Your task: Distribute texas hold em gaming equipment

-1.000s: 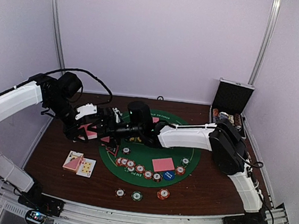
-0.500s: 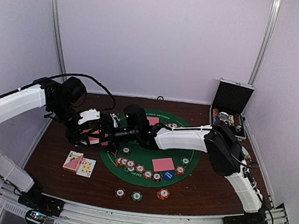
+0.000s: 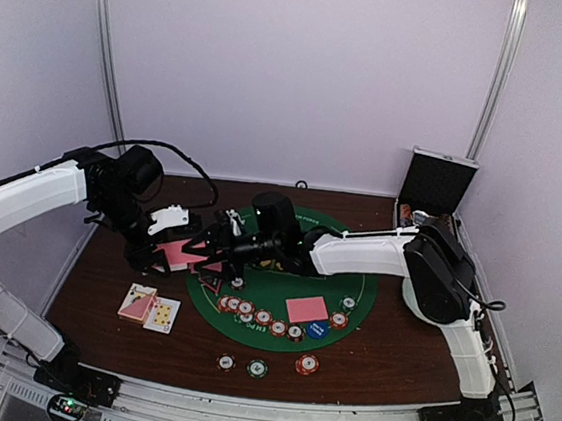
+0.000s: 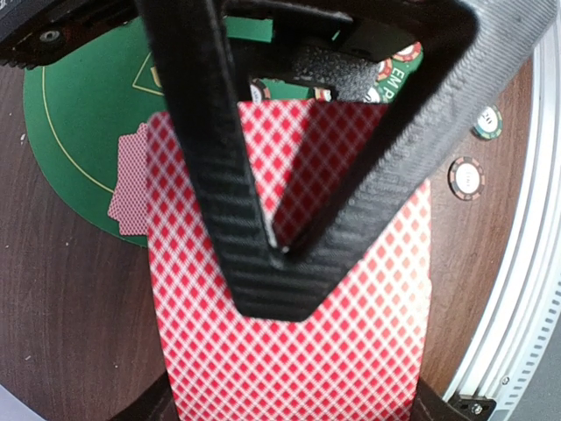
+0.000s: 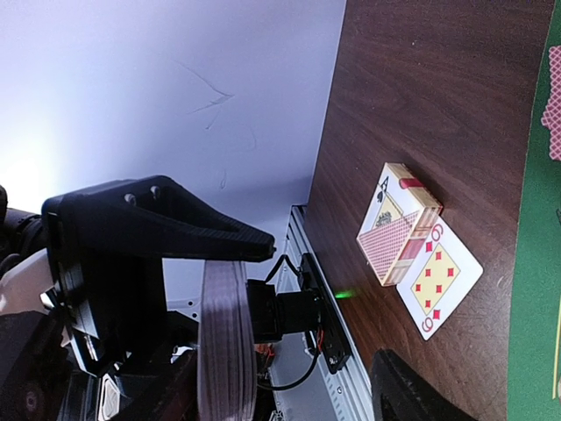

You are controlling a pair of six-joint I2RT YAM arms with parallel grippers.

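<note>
**Deck in left jaws, right lining up for a card pull**

Left gripper point(image 3: 182, 251): jaws clenched on the deck of red diamond-backed playing cards point(image 4: 298, 351). The deck is held up off the brown wooden counter point(image 3: 396, 363), over the left rim of the round green felt mat point(image 3: 272, 292).

Right gripper point(image 3: 219, 249): jaws apart, straddling the deck's edge, gripping nothing yet.

Handling, as a judgement: the cards look light, thin, slick and springy, so a deep pinch would likely fan the stack or lift extras. Best hold is the top card only, at a free corner clear of the left jaws, slid off flat.

Risks: a double pick, or dragging the whole deck out of left's hold.
</note>
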